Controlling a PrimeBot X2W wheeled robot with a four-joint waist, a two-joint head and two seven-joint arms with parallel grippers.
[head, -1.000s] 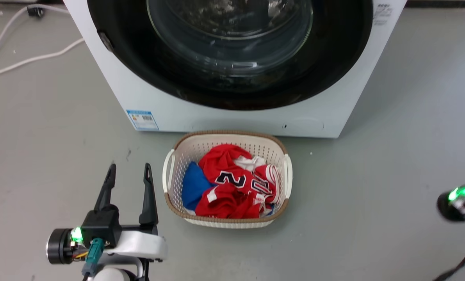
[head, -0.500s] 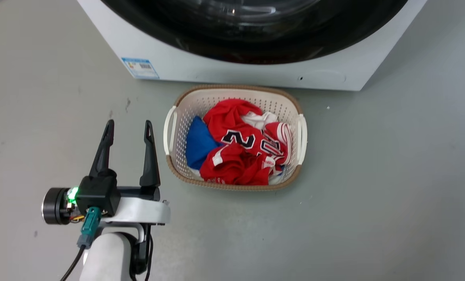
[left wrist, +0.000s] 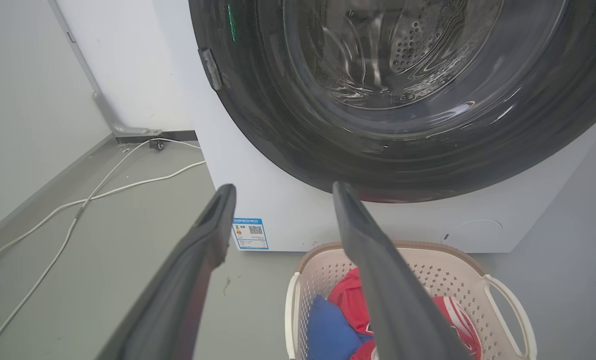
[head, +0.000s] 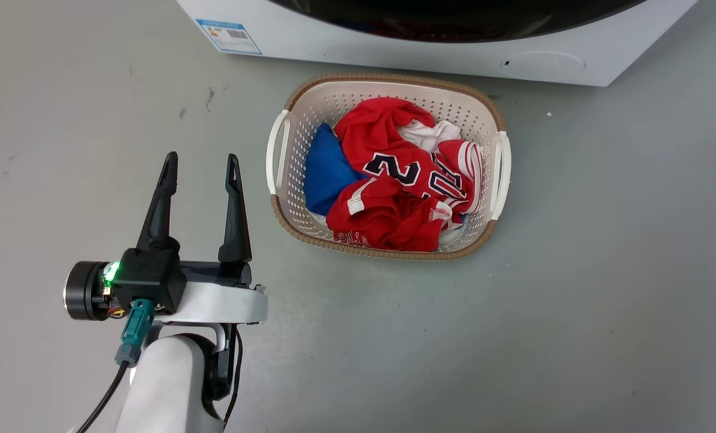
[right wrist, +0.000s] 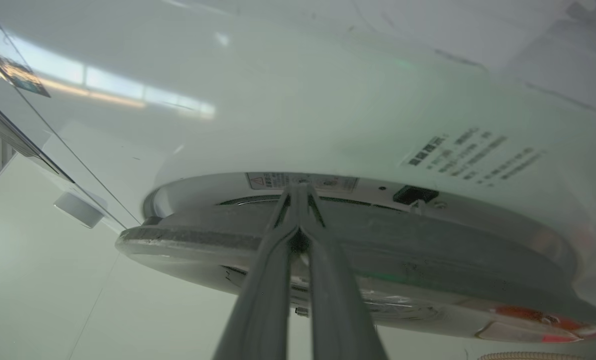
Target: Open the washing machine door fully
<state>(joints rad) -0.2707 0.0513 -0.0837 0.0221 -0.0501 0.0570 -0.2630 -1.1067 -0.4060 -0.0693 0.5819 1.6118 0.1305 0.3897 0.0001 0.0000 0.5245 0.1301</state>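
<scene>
The washing machine (head: 394, 51) shows as a white bottom strip at the top of the head view, with a sliver of the black washing machine door (head: 454, 18) above it. In the left wrist view the washing machine door (left wrist: 287, 135) is a glossy black ring around a clear glass bowl, set in the washing machine (left wrist: 257, 200). My left gripper (head: 201, 161) hovers open over the floor, left of the basket; its tips (left wrist: 282, 190) point at the door's lower rim. My right gripper (right wrist: 298, 189) is shut, its tips in the narrow gap between the door's edge (right wrist: 403, 250) and the white machine front (right wrist: 328, 125).
A white laundry basket (head: 496, 114) with red and blue clothes stands on the grey floor just before the machine. White cables (left wrist: 102, 190) run along the floor to the left of the machine, near a wall. A blue sticker (head: 228, 36) marks the machine's lower left corner.
The head camera has tilted down, so the machine has slid toward the top edge and the basket sits higher. My left gripper stays open. The right arm's part has left the head view.
</scene>
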